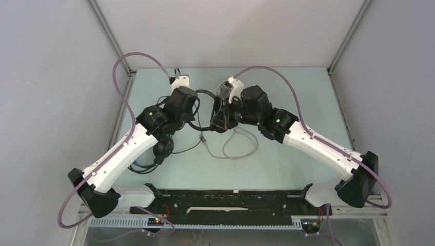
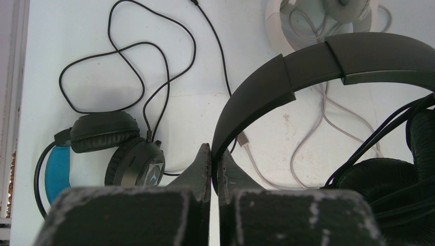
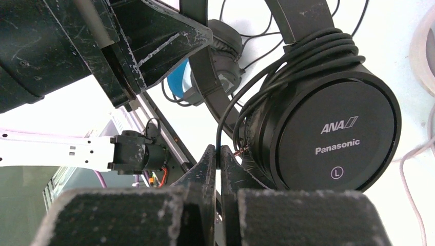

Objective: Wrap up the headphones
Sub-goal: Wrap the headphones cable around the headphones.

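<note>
The all-black headphones point(image 3: 328, 138) hang above the table between my two arms. My left gripper point(image 2: 215, 156) is shut on their headband point(image 2: 328, 56). Their thin black cable point(image 3: 308, 54) is wound in several turns round the band just above the Panasonic ear cup. My right gripper point(image 3: 218, 154) is shut on the cable's loose end beside that cup. The black headphones with the blue headband point(image 2: 110, 154) lie on the table, their cable point(image 2: 128, 61) loose. The white-grey headphones point(image 2: 328, 13) lie farther off, with their grey cable point(image 1: 238, 148) trailing over the table.
In the top view both wrists meet at the middle back of the pale table point(image 1: 287, 164), left gripper point(image 1: 197, 114) and right gripper point(image 1: 221, 120) close together. Grey walls stand round three sides. A black rail point(image 1: 231, 197) runs along the near edge.
</note>
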Action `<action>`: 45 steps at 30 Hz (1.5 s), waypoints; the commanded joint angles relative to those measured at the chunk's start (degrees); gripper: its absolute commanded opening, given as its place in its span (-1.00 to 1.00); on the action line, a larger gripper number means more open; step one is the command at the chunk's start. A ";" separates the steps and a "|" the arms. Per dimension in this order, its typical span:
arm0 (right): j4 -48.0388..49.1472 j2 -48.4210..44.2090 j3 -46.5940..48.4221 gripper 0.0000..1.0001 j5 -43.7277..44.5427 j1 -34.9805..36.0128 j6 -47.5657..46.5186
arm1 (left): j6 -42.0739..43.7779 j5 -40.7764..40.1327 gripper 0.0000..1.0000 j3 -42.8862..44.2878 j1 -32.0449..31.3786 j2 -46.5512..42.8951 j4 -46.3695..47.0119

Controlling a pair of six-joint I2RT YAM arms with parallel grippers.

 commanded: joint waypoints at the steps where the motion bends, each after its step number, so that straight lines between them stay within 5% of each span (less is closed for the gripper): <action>1: 5.10 0.09 -0.82 -1.00 0.17 0.28 -0.67 | -2.26 0.84 -1.00 1.24 0.64 -2.16 3.23; 18: 10.52 -0.24 -6.67 -1.00 9.54 0.33 -5.30 | -3.66 7.78 -1.00 2.54 1.22 -3.35 3.55; 25: 10.20 -1.12 -6.68 -0.83 12.47 1.32 -6.16 | -3.64 8.15 -1.00 2.31 1.31 -3.46 3.62; 31: 8.46 -3.88 -6.64 -0.60 11.02 1.44 -5.67 | -3.11 7.34 -1.00 1.77 1.48 -2.96 3.38; 45: 5.40 -11.14 -6.66 -0.50 3.02 -1.20 -2.93 | -1.93 6.56 -1.00 1.37 1.44 -2.12 3.33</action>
